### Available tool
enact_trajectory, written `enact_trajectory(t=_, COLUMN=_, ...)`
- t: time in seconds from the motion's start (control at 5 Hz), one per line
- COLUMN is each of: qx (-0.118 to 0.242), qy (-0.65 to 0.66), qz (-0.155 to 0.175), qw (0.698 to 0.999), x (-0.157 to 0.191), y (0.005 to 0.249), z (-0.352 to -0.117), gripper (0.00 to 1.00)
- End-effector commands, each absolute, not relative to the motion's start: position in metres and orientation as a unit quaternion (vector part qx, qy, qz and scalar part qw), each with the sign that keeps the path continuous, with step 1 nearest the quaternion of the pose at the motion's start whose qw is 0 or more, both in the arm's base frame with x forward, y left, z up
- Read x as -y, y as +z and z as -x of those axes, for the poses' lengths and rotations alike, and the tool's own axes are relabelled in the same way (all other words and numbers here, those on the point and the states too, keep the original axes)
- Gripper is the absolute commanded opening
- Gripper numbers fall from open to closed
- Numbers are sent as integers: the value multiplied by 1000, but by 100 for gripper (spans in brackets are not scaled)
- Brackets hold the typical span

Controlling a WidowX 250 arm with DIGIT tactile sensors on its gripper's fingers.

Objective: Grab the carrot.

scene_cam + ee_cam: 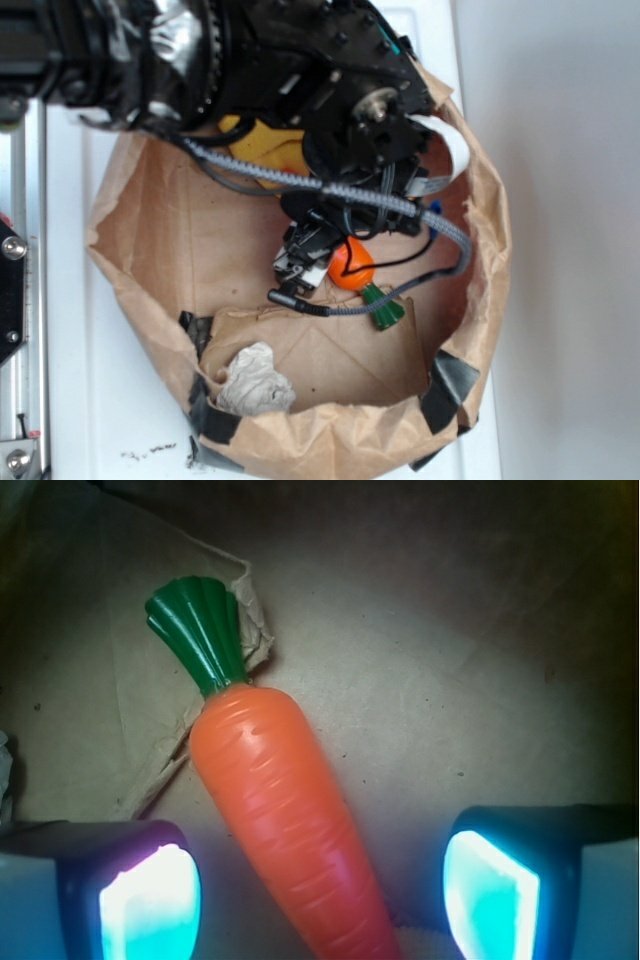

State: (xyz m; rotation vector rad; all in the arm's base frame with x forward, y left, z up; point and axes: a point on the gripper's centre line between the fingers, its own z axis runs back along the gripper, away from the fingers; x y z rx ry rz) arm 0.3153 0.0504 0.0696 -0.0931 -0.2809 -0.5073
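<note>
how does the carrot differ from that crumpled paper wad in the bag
The carrot is glossy bright orange with a green stem; the crumpled paper wad is dull grey-white. The carrot is smooth and tapered; the wad is a wrinkled, shapeless lump. The carrot lies between the open fingers of the gripper; the wad sits apart, near the torn rim of the paper bag. Both rest on the brown paper inside the bag.

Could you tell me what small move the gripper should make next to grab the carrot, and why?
Probably close. In the wrist view the carrot lies between the open gripper, with a gap at each pad, so closing should clamp it.
</note>
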Motion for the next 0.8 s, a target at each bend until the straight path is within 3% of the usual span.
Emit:
enact_trajectory(t=0.0, qx=158, qy=-257, qz=35, qw=953, x=-46, y=84, z=-318, gripper=100)
enact_trajectory(t=0.2, qx=176, qy=-268, qz=7, qw=947, x=-39, y=61, z=-319, gripper=100)
enact_trajectory(t=0.6, qx=183, qy=-276, qz=0, qw=944, x=-30, y=46, z=-322, gripper=100)
